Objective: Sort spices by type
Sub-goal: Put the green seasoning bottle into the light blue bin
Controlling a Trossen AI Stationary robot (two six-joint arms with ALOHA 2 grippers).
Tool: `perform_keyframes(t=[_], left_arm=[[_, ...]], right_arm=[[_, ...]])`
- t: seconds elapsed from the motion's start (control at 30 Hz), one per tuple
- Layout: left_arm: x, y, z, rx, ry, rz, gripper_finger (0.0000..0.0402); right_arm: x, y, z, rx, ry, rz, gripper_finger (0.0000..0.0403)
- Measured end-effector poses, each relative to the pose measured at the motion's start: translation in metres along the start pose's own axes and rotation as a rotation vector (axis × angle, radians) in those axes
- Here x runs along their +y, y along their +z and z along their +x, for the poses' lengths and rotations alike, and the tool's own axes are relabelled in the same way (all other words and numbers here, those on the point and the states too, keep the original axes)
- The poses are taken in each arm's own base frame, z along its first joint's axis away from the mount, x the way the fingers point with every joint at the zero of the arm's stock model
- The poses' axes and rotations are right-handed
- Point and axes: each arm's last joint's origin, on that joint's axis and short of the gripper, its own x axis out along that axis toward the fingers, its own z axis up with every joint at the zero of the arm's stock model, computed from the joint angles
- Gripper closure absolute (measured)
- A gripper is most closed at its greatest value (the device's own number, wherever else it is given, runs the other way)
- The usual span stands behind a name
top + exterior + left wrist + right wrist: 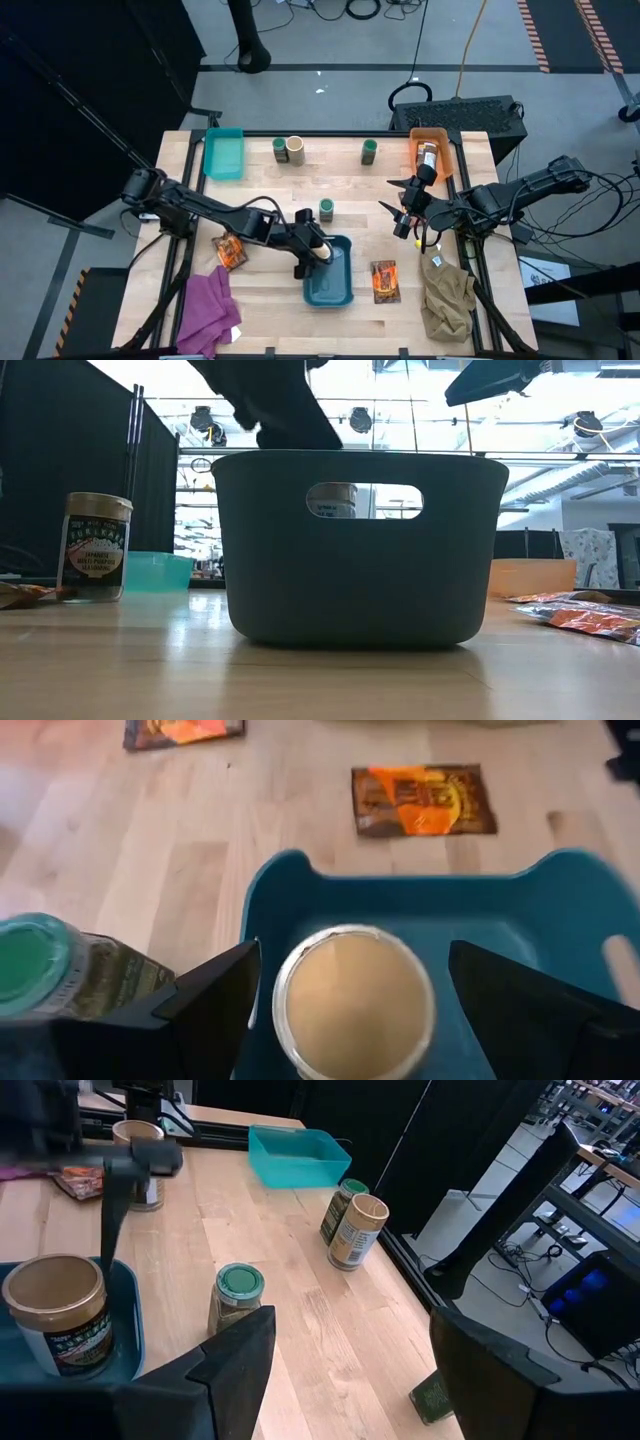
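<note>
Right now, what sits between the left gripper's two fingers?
In the left wrist view, the left gripper is open, with a round cream-topped spice jar between its fingers, standing inside the dark teal plastic bin.

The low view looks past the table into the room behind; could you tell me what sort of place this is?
Probably a robotics lab or workshop hall: a wooden table on a grey floor, black curtain partitions, cables trailing behind the table, and ceiling lights overhead.

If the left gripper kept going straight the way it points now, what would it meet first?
Most likely the cream-topped jar, which sits directly between the open left gripper fingers, inside the dark teal bin. Whether the fingers already touch it is unclear; beyond the jar lies the bin's floor.
</note>
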Motion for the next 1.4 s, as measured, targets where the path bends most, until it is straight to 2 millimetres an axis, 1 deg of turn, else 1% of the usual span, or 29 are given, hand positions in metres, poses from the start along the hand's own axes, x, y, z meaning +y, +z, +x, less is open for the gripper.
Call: perform_keyframes(t=[0.17, 0.23, 0.33, 0.43, 0.53, 0.67, 0.87, 0.97, 1.13, 1.4], left_arm=[[0.004, 0.015, -0.029, -0.092, -0.009, 0.035, 0.0072], [0.008, 0.021, -0.041, -0.138, 0.019, 0.058, 0.0072], [0.019, 0.028, -0.056, -0.188, 0.102, 0.083, 0.0072], [0.035, 0.033, -0.061, -0.202, 0.146, 0.11, 0.0072], [0.054, 0.034, -0.056, -0.189, 0.147, 0.102, 0.0072], [0.075, 0.027, -0.035, -0.129, 0.108, 0.076, 0.0072], [0.086, 0.016, -0.004, -0.06, 0.083, 0.064, 0.0072], [0.09, 0.012, 0.006, -0.036, 0.09, 0.063, 0.0072], [0.099, 0.007, 0.015, -0.01, 0.107, 0.048, 0.0072], [0.116, 0.004, 0.014, 0.016, 0.135, 0.016, 0.0072]], right_arm=[[0.0, 0.0, 0.0, 0.0, 0.0, -0.002, 0.0154], [0.0, 0.0, 0.0, 0.0, 0.0, -0.003, 0.0154], [0.0, 0.0, 0.0, 0.0, -0.001, -0.002, 0.0154], [0.0, 0.0, 0.0, 0.0, -0.001, -0.003, 0.0154], [0.0, 0.0, 0.0, 0.0, -0.001, -0.003, 0.0154], [0.0, 0.0, 0.0, 0.0, -0.001, -0.004, 0.0154], [0.0, -0.001, 0.0, 0.004, -0.002, -0.012, 0.0154], [0.0, -0.001, 0.0, 0.005, -0.002, -0.016, 0.0154], [0.0, -0.001, 0.0, 0.005, -0.002, -0.02, 0.0154], [0.0, -0.001, 0.0, 0.005, -0.001, -0.02, 0.0154]])
